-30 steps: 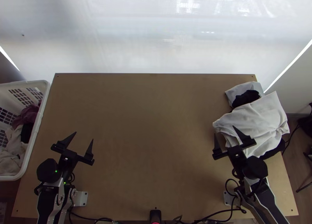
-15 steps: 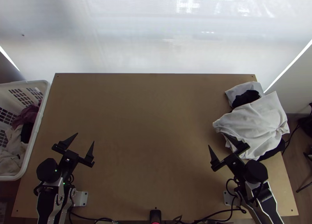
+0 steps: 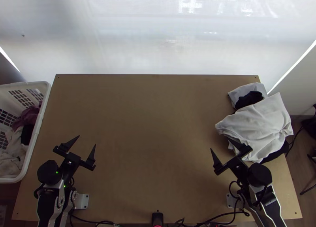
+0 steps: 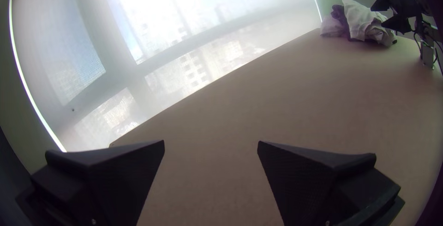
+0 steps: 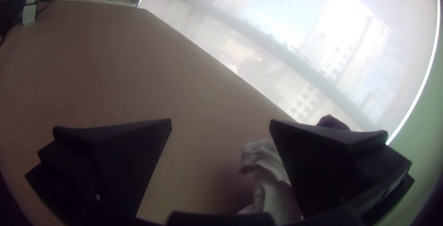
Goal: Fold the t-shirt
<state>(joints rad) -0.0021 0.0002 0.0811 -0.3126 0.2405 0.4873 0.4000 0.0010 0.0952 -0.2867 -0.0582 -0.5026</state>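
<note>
On the right side of the table (image 3: 150,128), a pale garment (image 3: 258,126), likely the one to fold, lay bunched.
Left gripper (image 3: 87,140) and right gripper (image 3: 218,142) both had their jaws spread, empty. A good pick called for pinching the garment's edge alone, leaving the dark cloth (image 3: 249,99) behind, then spreading it flat mid-table before folding. Its sleeves and collar could not be made out; whether the right gripper touched it was unclear.
</note>
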